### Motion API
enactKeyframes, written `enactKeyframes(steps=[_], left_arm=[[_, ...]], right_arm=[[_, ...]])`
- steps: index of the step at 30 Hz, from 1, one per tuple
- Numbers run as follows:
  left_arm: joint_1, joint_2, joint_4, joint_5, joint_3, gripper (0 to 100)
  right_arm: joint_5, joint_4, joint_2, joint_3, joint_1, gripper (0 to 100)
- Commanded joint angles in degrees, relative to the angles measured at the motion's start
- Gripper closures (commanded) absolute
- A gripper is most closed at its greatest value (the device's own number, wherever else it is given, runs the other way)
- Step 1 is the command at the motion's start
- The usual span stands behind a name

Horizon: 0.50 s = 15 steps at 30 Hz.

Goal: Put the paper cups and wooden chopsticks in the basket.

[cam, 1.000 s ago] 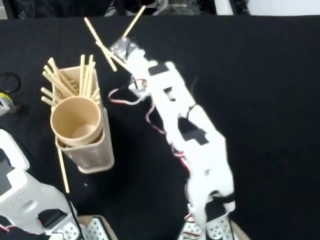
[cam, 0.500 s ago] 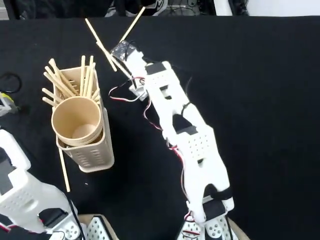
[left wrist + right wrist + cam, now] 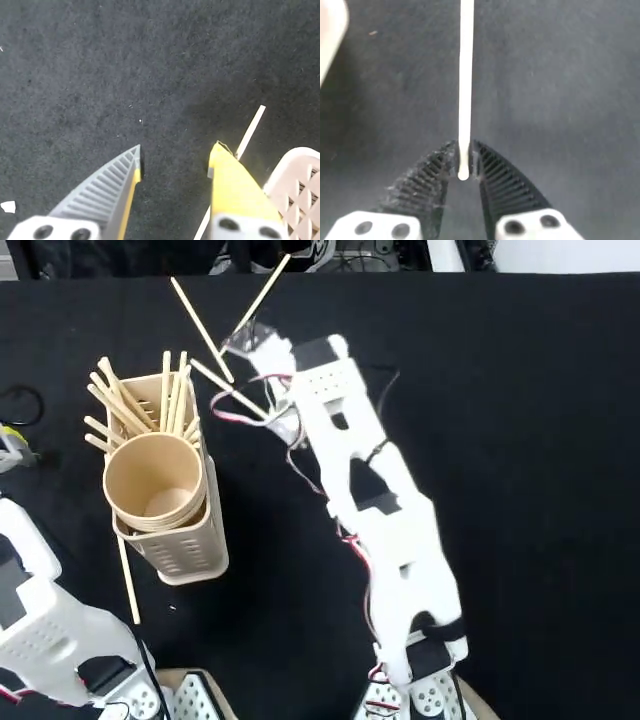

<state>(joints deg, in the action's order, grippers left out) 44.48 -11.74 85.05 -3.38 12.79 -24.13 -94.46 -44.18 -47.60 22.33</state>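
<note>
From up high: the basket (image 3: 190,540) stands upright on the black counter (image 3: 520,390), cups (image 3: 150,455) nested inside, a bundle of chopsticks (image 3: 125,400) poking up behind them. A loose chopstick (image 3: 126,580) lies just beside the basket, on the side toward the left arm (image 3: 50,630). The right arm (image 3: 370,490) stretches across to the far side, its right pincer (image 3: 252,340) among three crossed chopsticks (image 3: 200,326); which one it grips can't be told from here.

Left wrist view: the left pincer (image 3: 175,155) gapes wide over the counter with nothing in it. The loose chopstick and a basket corner sit just beside the yellow jaw.

Right wrist view: the right pincer is nipped tight on the end of the held chopstick (image 3: 465,75), which runs straight out ahead.
</note>
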Motion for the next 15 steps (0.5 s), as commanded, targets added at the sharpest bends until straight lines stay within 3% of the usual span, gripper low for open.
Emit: enactKeyframes(steps=[1,8,15], left_arm=[[-0.40,1.32,0.18,0.09,0.13,78],[-0.13,1.32,0.26,-1.76,0.04,78],[-0.13,1.32,0.26,-1.76,0.04,78]], right_arm=[[2.37,-5.89,10.86,-2.86,-1.67,98.7],[6.24,-3.52,18.77,-2.86,-4.31,98.7],[9.14,2.64,9.10,-3.30,-1.23,98.7]])
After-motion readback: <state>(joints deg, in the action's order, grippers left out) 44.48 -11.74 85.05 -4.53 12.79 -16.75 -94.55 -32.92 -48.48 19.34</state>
